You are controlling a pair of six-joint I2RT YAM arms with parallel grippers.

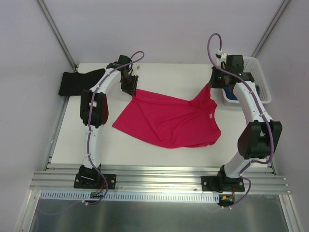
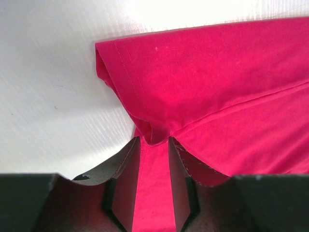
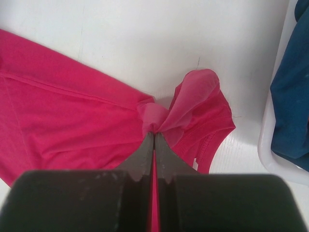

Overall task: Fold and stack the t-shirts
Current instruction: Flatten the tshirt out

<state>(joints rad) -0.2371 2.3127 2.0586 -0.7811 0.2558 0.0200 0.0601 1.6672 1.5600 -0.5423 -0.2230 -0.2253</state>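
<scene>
A crimson-pink t-shirt (image 1: 169, 121) lies spread across the middle of the table, with a small white label (image 1: 210, 116) near its right side. My left gripper (image 1: 129, 89) is closing on its far left corner: pink cloth (image 2: 217, 72) fills the gap between the fingers, and a fold bunches at the left gripper (image 2: 154, 140) tips. My right gripper (image 1: 212, 83) is shut on the far right corner, which is lifted a little. In the right wrist view a tuft of pink t-shirt (image 3: 72, 111) is pinched at the gripper (image 3: 154, 133) tips. A black t-shirt (image 1: 77, 82) lies at the far left.
A white lattice basket (image 1: 260, 72) stands at the back right with a blue t-shirt (image 1: 231, 95) in it. In the right wrist view the basket wall (image 3: 270, 140) and the blue cloth (image 3: 292, 106) are close on the right. The aluminium rail (image 1: 159, 176) runs along the near edge.
</scene>
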